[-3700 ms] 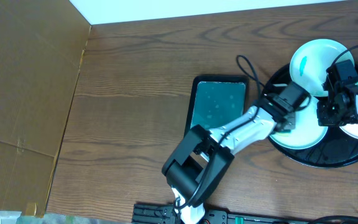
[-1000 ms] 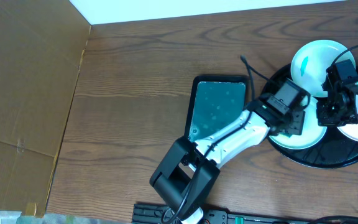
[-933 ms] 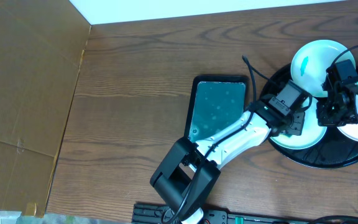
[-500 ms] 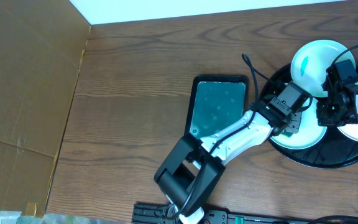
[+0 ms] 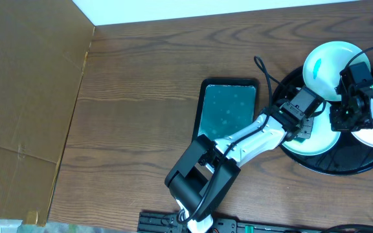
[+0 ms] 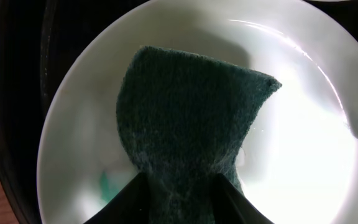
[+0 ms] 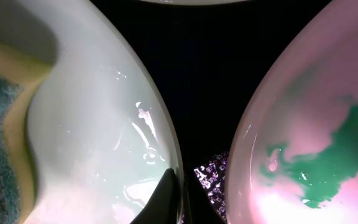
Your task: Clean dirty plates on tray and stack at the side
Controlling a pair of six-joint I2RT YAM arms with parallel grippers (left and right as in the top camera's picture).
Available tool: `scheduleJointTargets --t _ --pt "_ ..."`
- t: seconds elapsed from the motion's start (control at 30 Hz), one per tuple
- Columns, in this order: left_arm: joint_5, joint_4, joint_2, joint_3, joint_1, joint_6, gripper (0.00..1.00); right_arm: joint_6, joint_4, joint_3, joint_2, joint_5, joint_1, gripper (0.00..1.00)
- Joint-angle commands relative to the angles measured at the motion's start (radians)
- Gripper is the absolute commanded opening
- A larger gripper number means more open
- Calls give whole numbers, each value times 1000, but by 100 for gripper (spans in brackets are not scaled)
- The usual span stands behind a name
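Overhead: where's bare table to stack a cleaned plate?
Widest bare wood table lies between the cardboard and the teal tray; a narrower strip runs behind that tray. The black tray is crowded: three plates, left arm, right arm.

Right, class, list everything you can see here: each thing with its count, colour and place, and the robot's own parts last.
plates: three, white, on the round tray, turquoise smears on at least two
near plate: one of those three, under the sponge
round tray: one, glossy black, table's right end
rectangular tray: one, dark teal, mid-table
sponge: one, dark green, pressed on the near plate
table: one, brown wood
cardboard: one sheet, tan, left side
left tool: one, black, gripping the sponge
right tool: one, black, closed on the near plate's rim
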Motion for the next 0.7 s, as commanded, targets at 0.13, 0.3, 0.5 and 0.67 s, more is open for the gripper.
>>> scheduleJointTargets --t 0.13,0.3,0.5,0.67 --pt "-5 3 38 -18 -15 6 38 -12 -4 5 4 17 8 2" --pt "-5 2 69 -18 -18 6 25 -13 -6 5 4 16 8 2" --pt "-5 2 72 -18 -18 6 8 -13 -8 5 4 17 8 2" --pt "-11 -2 72 -18 -18 6 7 -13 -7 5 4 17 8 2"
